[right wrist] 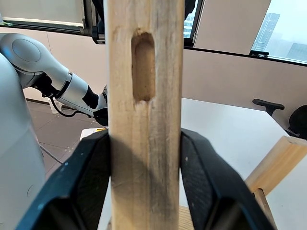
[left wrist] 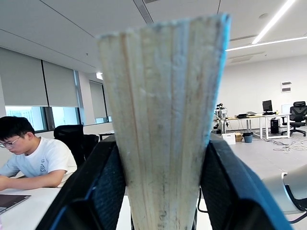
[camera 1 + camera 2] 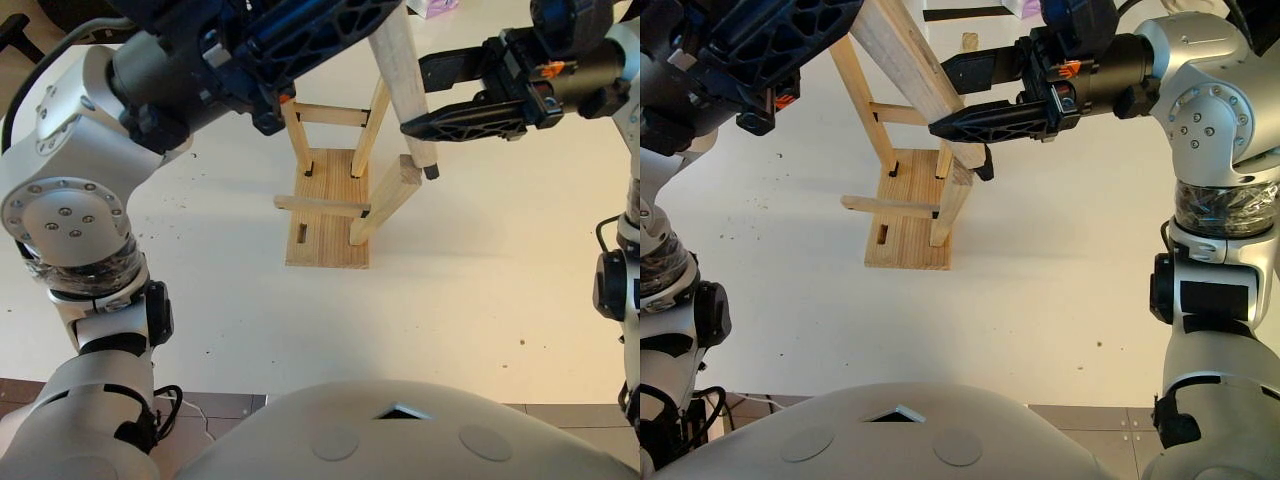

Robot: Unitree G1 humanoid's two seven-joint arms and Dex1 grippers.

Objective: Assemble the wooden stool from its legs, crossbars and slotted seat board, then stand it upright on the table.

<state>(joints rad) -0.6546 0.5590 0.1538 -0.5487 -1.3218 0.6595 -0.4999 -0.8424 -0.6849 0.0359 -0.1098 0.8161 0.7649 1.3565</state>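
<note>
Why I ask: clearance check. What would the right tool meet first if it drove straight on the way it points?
The right tool is shut on the loose leg. Past that, probably the left tool; the half-built stool seems lower, but depth is unclear.

Built of silver-white rounded joint housings, ringed with small screws; trailed by black cables; tipped with black ribbed fingers, orange tabs.

The leg is cut off by the top edge, above the board. The lower finger of the right gripper covers part of it near its dark tip.
</note>
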